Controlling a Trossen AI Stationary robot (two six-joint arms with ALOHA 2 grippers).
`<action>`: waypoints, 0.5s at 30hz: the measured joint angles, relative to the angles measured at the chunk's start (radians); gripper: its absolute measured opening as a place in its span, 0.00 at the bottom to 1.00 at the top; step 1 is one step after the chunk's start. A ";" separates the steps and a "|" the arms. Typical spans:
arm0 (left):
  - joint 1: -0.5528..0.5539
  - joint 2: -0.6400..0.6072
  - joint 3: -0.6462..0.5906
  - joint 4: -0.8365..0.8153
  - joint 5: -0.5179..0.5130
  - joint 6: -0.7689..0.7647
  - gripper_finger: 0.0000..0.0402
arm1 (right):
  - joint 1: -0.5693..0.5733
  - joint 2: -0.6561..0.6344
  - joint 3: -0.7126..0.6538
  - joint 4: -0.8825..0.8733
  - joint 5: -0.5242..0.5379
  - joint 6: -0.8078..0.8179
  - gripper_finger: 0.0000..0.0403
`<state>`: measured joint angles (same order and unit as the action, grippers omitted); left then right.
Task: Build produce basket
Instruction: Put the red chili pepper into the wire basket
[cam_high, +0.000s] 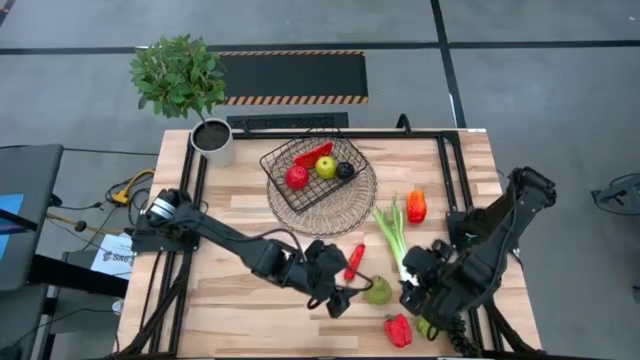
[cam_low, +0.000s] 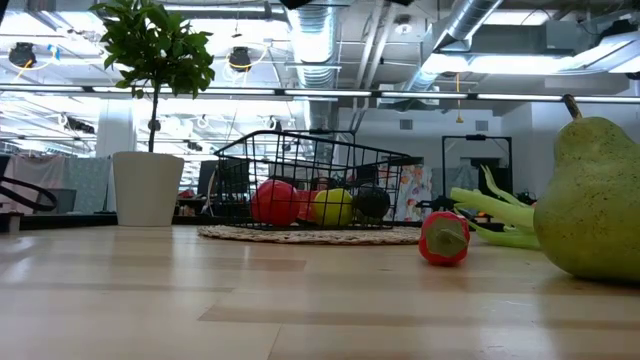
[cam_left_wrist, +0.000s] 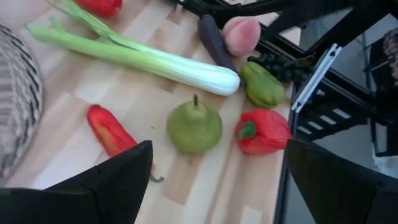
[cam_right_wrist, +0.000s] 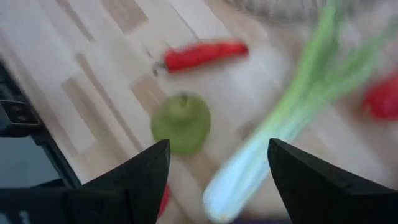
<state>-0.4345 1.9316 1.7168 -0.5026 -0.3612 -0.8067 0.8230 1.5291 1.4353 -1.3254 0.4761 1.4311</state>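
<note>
The dark wire basket (cam_high: 310, 172) stands on a round wicker tray (cam_high: 330, 200) at the far middle. It holds a red apple (cam_high: 296, 177), a yellow-green fruit (cam_high: 326, 166), a dark fruit (cam_high: 345, 170) and a red pepper (cam_high: 312, 155). A green pear (cam_high: 378, 290) stands on the table near the front, between a red chilli (cam_high: 354, 260) and a leek (cam_high: 395, 235). My left gripper (cam_left_wrist: 217, 186) hovers open, left of the pear (cam_left_wrist: 194, 126), touching nothing. My right gripper (cam_right_wrist: 217, 180) hovers open, right of the pear (cam_right_wrist: 181, 122), above the leek's white end (cam_right_wrist: 236, 180).
Red peppers lie at the front (cam_high: 398, 328) and at the right (cam_high: 416, 205). An aubergine (cam_left_wrist: 214, 37), a peach (cam_left_wrist: 241, 34), dark grapes (cam_left_wrist: 280, 62) and a green fruit (cam_left_wrist: 261, 84) lie by the right frame rail. A potted plant (cam_high: 212, 140) stands at the far left.
</note>
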 joint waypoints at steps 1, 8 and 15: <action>-0.007 0.000 0.000 0.000 -0.007 -0.014 0.87 | -0.019 -0.011 0.000 0.012 0.001 -0.055 0.72; -0.020 0.000 0.018 0.001 -0.046 -0.054 0.87 | -0.129 -0.113 0.001 0.066 0.005 -0.233 0.72; 0.020 0.000 0.021 -0.007 -0.047 -0.061 0.87 | -0.185 -0.191 -0.011 -0.144 0.029 -0.200 0.72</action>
<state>-0.4143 1.9316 1.7378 -0.5091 -0.4079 -0.8677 0.6377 1.3384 1.4244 -1.4694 0.5048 1.2313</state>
